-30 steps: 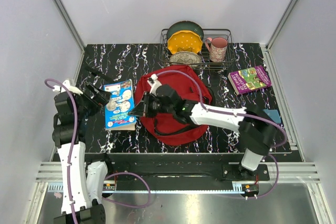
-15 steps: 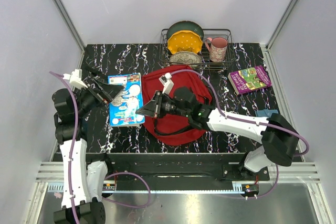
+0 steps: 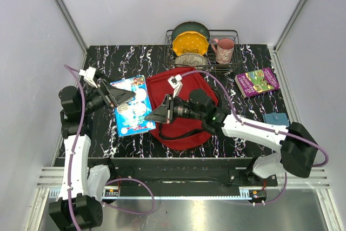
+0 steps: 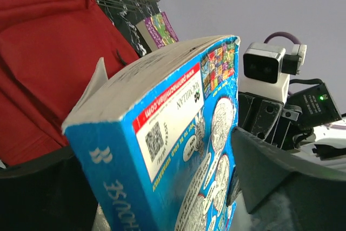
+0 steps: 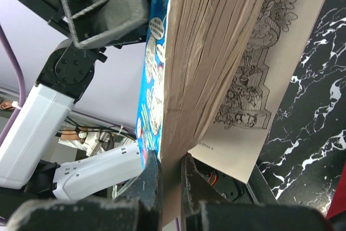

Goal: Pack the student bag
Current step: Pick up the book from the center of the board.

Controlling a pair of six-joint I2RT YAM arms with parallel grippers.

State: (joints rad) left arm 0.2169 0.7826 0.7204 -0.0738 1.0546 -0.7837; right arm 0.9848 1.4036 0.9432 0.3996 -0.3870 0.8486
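Right gripper point(image 3: 158, 115) clamped on blue book point(image 3: 131, 105); left gripper point(image 3: 120, 96) wide around spine. Best: tilt book toward student bag point(image 3: 186, 87) opening.

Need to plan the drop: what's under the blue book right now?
The blue paperback activity book is lifted, pinched at its page edge by the right tool. Below it lies black marbled tabletop; the red fabric backpack lies beside. The surface directly beneath the book is hidden.

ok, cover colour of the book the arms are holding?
Bright blue book cover with white circles; left wrist view shows it best.
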